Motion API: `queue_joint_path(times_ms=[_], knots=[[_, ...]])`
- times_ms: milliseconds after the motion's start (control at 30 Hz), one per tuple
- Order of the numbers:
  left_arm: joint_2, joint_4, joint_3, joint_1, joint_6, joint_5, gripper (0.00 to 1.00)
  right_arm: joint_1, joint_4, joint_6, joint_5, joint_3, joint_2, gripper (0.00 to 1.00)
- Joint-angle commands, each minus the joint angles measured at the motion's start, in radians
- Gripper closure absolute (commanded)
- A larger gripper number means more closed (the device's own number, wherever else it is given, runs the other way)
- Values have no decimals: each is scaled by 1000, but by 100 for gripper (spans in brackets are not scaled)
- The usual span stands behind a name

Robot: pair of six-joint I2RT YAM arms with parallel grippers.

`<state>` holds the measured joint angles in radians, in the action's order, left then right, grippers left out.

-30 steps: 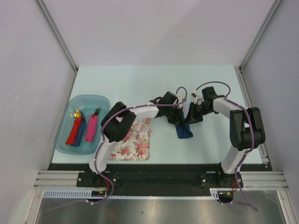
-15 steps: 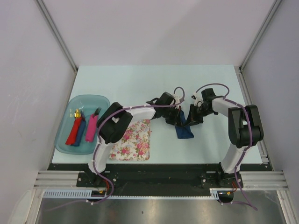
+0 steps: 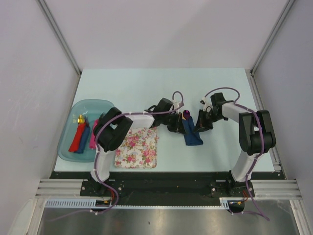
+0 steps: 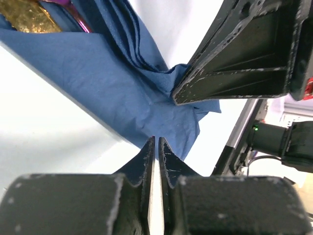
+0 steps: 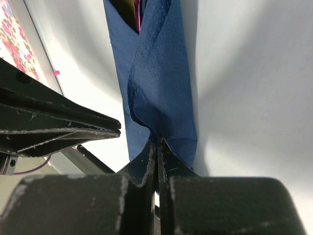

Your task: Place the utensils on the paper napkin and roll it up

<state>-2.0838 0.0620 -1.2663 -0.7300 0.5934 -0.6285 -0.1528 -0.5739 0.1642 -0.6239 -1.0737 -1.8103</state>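
The navy paper napkin lies folded into a narrow bundle at mid-table. The purple spoon's end pokes out of its far end. In the left wrist view the napkin wraps the gold-orange utensil and the purple spoon. My left gripper sits just left of the bundle. Its jaws are shut with nothing between them, their tips at the napkin's edge. My right gripper is on the bundle's right side, shut on a fold of the napkin.
A pink-and-white floral mat lies left of the bundle, near the front edge. A teal tray at the far left holds chunky red, blue and pink pieces. Grey walls enclose the table on three sides.
My left gripper has drawn back to the left, off the napkin, and the spoon's purple end now shows. My right gripper has stayed on the napkin.
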Motion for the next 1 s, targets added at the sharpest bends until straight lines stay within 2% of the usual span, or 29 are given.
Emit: queue_joint_path(times_ms=[0,400,867,967], knots=[[33,87,-4,-9,34,-45,91,-11,-24,-8,1,-28,0,100],[-65,33,-54,-22,26,0,95,-25,-34,18,-23,-43,16,100],[-101,-39,-90,-36,-20,27,99,-18,19,141,-194,-72,-37,100],[-104,-41,-91,-36,-20,26,99,-5,3,136,-211,-80,-57,95]])
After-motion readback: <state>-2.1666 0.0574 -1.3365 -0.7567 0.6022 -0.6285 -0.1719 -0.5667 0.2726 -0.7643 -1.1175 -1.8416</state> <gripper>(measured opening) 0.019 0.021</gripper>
